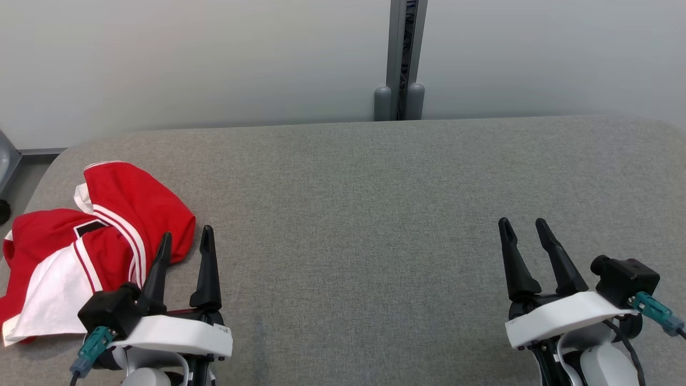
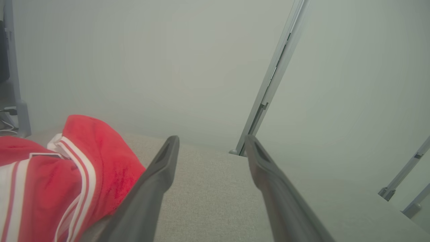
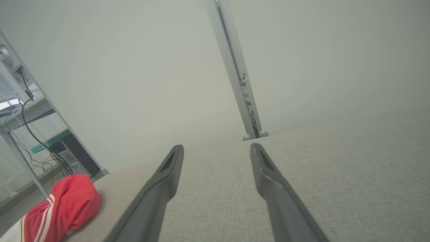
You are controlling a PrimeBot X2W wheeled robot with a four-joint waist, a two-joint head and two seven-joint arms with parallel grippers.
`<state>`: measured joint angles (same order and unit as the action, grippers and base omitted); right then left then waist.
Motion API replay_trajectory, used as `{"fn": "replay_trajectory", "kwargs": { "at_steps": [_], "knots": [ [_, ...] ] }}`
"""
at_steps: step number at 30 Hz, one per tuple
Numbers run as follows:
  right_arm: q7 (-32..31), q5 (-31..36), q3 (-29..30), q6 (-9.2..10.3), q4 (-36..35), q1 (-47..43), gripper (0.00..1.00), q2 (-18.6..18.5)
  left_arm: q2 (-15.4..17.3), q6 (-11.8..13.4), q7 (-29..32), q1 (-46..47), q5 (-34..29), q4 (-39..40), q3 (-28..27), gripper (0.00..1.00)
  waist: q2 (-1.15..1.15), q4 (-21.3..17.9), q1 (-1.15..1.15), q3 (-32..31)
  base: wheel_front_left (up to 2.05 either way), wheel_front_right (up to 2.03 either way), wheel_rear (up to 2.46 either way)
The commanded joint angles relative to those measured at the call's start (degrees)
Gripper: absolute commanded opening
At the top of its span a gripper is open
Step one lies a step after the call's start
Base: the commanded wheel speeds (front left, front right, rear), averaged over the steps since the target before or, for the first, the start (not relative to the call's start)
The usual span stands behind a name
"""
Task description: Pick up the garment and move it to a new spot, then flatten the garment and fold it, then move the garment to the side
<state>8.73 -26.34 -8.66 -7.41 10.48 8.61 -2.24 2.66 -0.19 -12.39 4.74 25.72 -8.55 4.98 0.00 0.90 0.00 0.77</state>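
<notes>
Right now your garment (image 1: 96,241) lies crumpled at the 8 o'clock corner of the table (image 1: 375,214). It is red with white panels and thin white stripes, bunched up rather than flat.

Your left gripper (image 1: 187,233) is at 7 o'clock in the head view, its fingers spread apart with nothing between them. Its left finger crosses the garment's right edge in that view, but it is raised above the garment and does not touch it. In the left wrist view the garment is at 8 o'clock, just beside that finger, and bare grey table shows between the two fingers.

Your right gripper (image 1: 521,222) is at 5 o'clock in the head view, well apart from the garment. Its fingers are also parted and empty over bare table. In the right wrist view the garment shows small at 8 o'clock, near the table's rounded corner.

At 12 o'clock a grey post (image 1: 405,53) stands against the pale wall (image 1: 187,59), just behind the table's far edge.
</notes>
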Motion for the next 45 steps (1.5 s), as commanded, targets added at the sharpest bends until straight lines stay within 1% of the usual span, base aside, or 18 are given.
{"fn": "replay_trajectory", "kwargs": {
  "at_steps": [1,9,15,19,33,45],
  "knots": [
    [0.8,1.4,-0.3,-0.12,0.0,0.1,1.0,-0.6,0.2,-0.1,-0.4,-0.4,-1.5,0.2,-0.3,1.0,0.0,0.0,0.0,0.0,0.0,0.0,0.0],
    [2.2,3.7,0.0,-0.12,1.6,-0.3,1.0,-0.7,0.3,-0.3,-1.0,-1.0,-4.1,-0.5,-0.9,1.0,0.0,-0.1,0.0,-0.4,0.0,0.0,0.0],
    [3.3,5.4,-0.8,-0.13,2.6,-0.5,1.0,-0.7,0.3,-0.6,-1.4,-1.6,-5.7,-2.0,-1.5,1.0,0.0,-0.2,0.0,-0.9,0.0,0.0,0.0],
    [4.2,7.7,-1.8,-0.13,3.0,-0.5,1.0,-0.8,0.3,-0.9,-1.8,-1.6,-8.0,-2.4,-1.9,1.0,0.0,-0.2,0.0,-1.1,0.0,0.0,0.0],
    [6.6,12.8,-1.7,-0.13,4.4,0.0,1.0,-0.9,0.3,-0.2,-2.8,-1.8,-13.1,-3.6,-2.3,1.0,0.0,-0.1,0.0,-0.9,0.0,0.0,0.0],
    [6.6,12.8,-1.5,-0.13,4.4,-0.2,1.0,-0.9,0.3,-0.2,-2.8,-1.2,-12.5,-4.2,-2.3,1.0,0.0,0.0,0.0,-0.7,0.0,0.0,0.0]
  ]
}}
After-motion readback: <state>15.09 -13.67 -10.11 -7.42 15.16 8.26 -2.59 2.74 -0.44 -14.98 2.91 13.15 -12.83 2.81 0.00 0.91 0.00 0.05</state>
